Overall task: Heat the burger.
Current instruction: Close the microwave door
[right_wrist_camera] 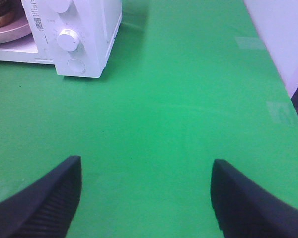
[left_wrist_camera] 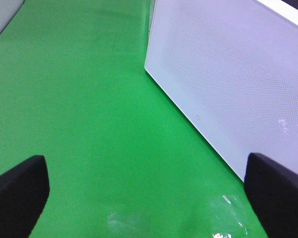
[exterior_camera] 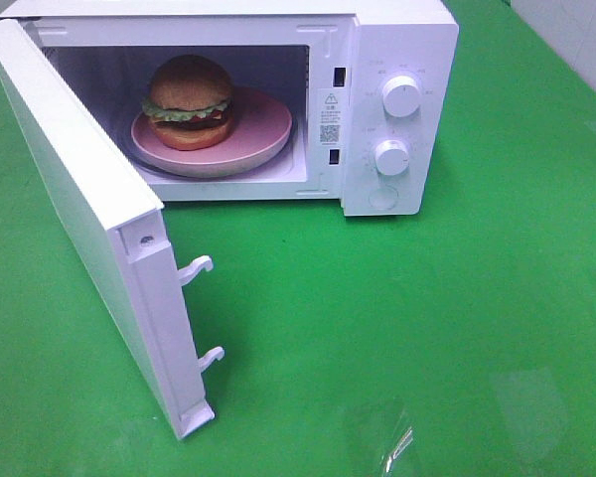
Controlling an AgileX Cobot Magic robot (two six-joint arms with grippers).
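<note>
The burger [exterior_camera: 189, 101], with a domed brown bun and green lettuce, sits on a round pink plate [exterior_camera: 263, 134] inside the white microwave [exterior_camera: 397, 40]. Its door [exterior_camera: 79, 229] stands swung wide open toward the front left. Neither arm shows in the exterior high view. In the left wrist view my left gripper [left_wrist_camera: 146, 191] is open over green cloth, with the door's outer face [left_wrist_camera: 228, 84] just beside it. My right gripper [right_wrist_camera: 146, 196] is open and empty over the cloth, some way back from the microwave's knob panel [right_wrist_camera: 69, 39]; the burger's edge [right_wrist_camera: 1, 15] and the plate [right_wrist_camera: 12, 32] show beside that panel.
A green cloth [exterior_camera: 427, 328] covers the table. Two knobs [exterior_camera: 401, 96] and a round button sit on the microwave's right panel. Two latch hooks [exterior_camera: 197, 268] stick out of the door's edge. A pale wall [right_wrist_camera: 283, 34] borders the table on the right.
</note>
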